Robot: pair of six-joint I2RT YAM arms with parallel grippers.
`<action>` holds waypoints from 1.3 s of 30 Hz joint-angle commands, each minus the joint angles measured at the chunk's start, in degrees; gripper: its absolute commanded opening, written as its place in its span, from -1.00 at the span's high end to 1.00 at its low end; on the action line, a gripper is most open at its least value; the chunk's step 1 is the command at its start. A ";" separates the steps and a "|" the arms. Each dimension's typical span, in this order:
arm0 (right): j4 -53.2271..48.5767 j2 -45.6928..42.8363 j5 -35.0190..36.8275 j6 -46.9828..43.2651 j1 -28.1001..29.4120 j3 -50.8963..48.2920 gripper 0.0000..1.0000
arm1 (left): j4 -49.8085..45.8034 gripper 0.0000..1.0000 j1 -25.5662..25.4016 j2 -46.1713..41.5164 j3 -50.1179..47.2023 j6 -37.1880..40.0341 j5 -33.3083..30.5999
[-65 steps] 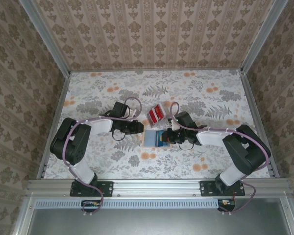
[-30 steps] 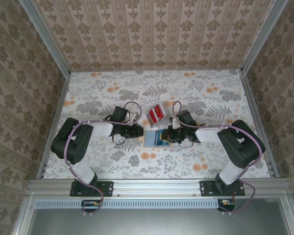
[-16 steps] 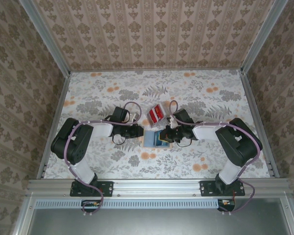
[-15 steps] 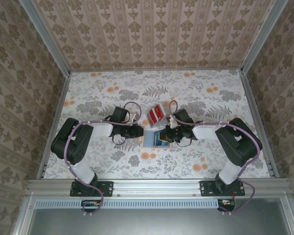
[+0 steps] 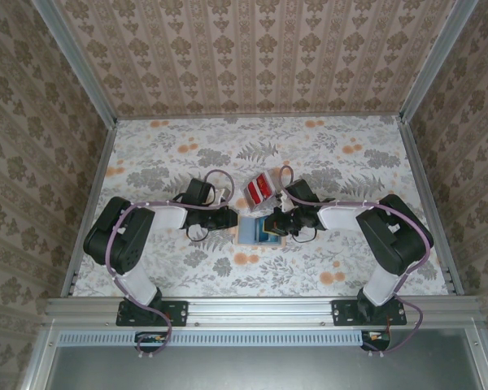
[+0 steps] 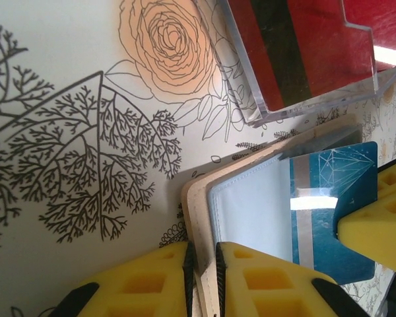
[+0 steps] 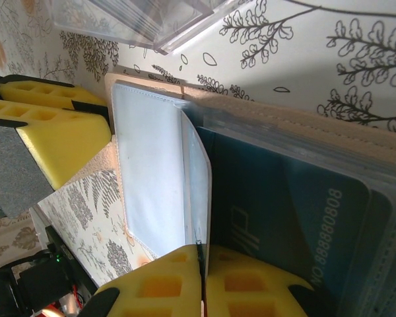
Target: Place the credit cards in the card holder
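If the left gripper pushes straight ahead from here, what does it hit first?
The card holder: the left gripper is closing on its tan edge, so it would just shove that along. Depth beyond is unclear.

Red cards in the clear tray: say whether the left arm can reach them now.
Probably not yet. The left gripper is closing on the tan edge of the card holder, so its jaws are taken. The red cards lie close in their clear tray, nothing between; it must back off first.
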 commanded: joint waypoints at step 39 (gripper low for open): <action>-1.67 2.28 6.00 4.28 4.06 -0.14 0.83 | 6.99 1.00 -4.93 3.26 -7.14 -9.09 -1.51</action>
